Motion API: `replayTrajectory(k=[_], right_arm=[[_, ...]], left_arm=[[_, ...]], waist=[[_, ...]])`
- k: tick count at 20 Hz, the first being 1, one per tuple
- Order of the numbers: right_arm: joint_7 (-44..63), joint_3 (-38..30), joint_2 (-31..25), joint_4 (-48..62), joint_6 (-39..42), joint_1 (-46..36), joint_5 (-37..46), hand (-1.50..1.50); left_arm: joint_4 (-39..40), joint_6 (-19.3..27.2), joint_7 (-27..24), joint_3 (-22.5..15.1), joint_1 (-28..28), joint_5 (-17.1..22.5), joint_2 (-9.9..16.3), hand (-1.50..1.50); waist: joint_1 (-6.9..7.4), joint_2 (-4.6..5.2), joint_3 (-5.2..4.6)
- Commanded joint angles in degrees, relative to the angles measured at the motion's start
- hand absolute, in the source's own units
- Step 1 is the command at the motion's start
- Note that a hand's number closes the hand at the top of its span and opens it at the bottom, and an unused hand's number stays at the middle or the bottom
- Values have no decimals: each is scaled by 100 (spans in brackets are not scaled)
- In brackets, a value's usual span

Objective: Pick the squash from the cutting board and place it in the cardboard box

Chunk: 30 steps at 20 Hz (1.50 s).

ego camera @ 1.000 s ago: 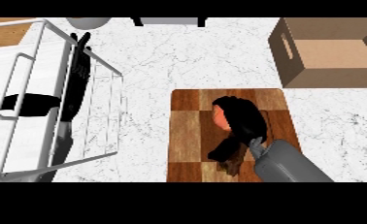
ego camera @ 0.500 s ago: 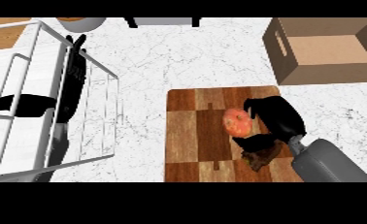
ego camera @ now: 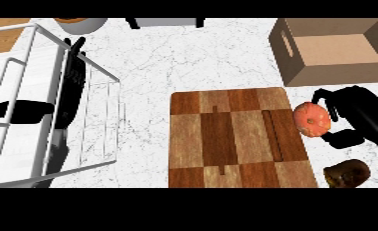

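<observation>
The squash [ego camera: 312, 119] is a round orange-pink lump just past the right edge of the wooden cutting board [ego camera: 221, 140]. My right hand [ego camera: 356, 111] comes in from the right side with fingers and thumb curled round the squash. The open cardboard box [ego camera: 331, 50] stands at the back right, beyond the hand and squash. My left hand [ego camera: 71, 72] rests at the left with fingers up and straight, behind the wires of a rack, holding nothing.
A white wire rack [ego camera: 44, 70] fills the left side of the counter. A dark brown lump [ego camera: 347, 173] lies at the lower right, beside the board. A pale bowl [ego camera: 81, 23] and a dark object [ego camera: 166, 22] sit at the back edge.
My right hand has carried the squash from the middle of the board to the right, past the board's edge and nearer the box. The left hand has stayed still.
</observation>
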Motion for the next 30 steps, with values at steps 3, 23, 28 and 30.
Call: replayTrajectory(k=[3, 23, 28, 30], right_arm=[[-899, -788, -515, -335, -465, 485, -593, 150], [28, -3678, -1807, -1868, 982, 966, -3526, 150], [209, -3729, -1726, -1588, 1016, 790, -3574, 150], [-8, -3916, -1884, -1229, 1228, 665, -3698, 150]], left_arm=[[39, -493, 281, -926, 244, -308, -96, 0], [-92, -545, 173, -994, 453, -305, -56, 0], [162, -537, 317, -988, -27, -298, -154, 0], [97, -510, 314, -1092, -10, -364, -201, 0]], waist=[[-130, 26, -2], [17, 43, -20], [126, 95, -14], [144, 90, -9]])
